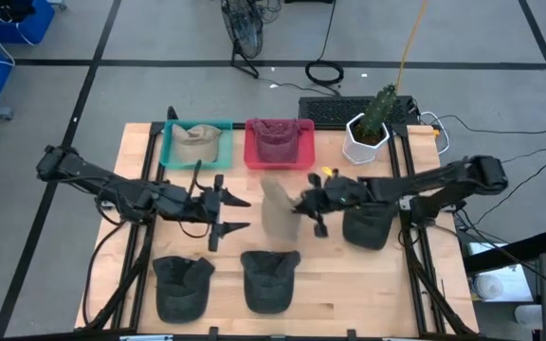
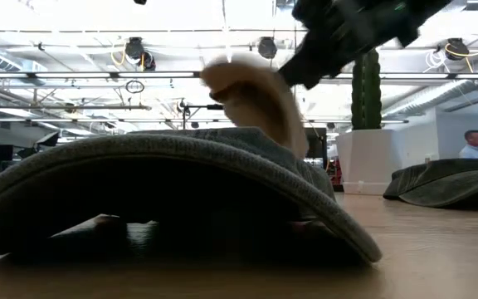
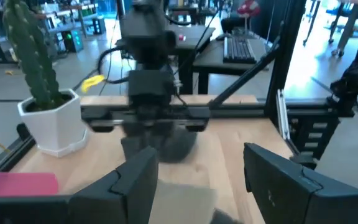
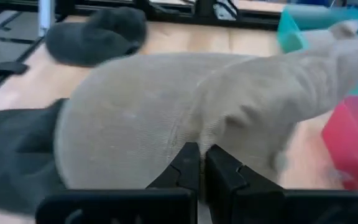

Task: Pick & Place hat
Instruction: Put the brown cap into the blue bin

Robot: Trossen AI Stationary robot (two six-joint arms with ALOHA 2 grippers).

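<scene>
A tan hat (image 1: 277, 210) hangs in my right gripper (image 1: 301, 204) above the table's middle, in front of the pink bin (image 1: 280, 144). It fills the right wrist view (image 4: 185, 118) and shows raised in the low view (image 2: 251, 100). The right gripper (image 4: 201, 155) is shut on it. My left gripper (image 1: 240, 213) is open, level, just left of the hat, touching nothing; its fingers (image 3: 135, 183) point toward the right arm. Another tan hat (image 1: 197, 142) lies in the teal bin (image 1: 171, 152), and a maroon one (image 1: 275, 142) in the pink bin. My right gripper pinches the tan hat's cloth (image 4: 194, 134) between its two fingers (image 4: 185, 163), on the side of the hat facing the table's right. It comes roughly level from the right. The hat is raised and droops away from the fingers; a dark hat hides its lower end in the low view.
Three dark grey hats (image 1: 368, 227) lie on the table: near left (image 1: 180, 284), near middle (image 1: 271, 279) and under the right arm. A potted cactus (image 1: 373, 128) stands at the far right. The near-middle hat (image 2: 164, 199) blocks most of the low view.
</scene>
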